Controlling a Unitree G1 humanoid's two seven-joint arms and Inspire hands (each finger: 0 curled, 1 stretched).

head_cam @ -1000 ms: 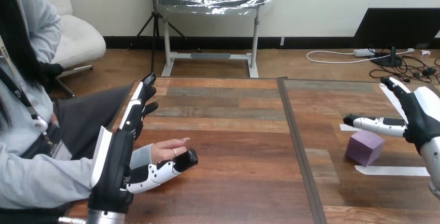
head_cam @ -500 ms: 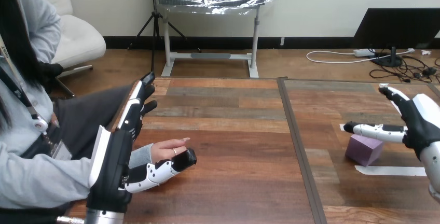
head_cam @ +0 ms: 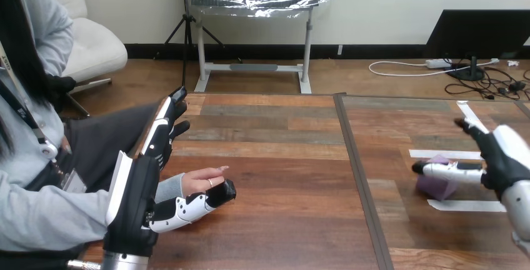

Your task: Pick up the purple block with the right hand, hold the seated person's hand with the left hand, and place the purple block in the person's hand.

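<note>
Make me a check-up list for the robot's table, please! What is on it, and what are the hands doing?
Surface: wooden table with a dark seam down its middle.
Job's things: purple block on the table at the right, not lifted; the person's hand rests on the table at the left.
Clutter: white tape strips beside the block.
Hands: left hand open, fingers straight, thumb alongside the person's hand; right hand open, thumb across the block, no grip seen.
Cables: nothing seen on the table.
Surroundings: a person sits at the table's left side.
</note>
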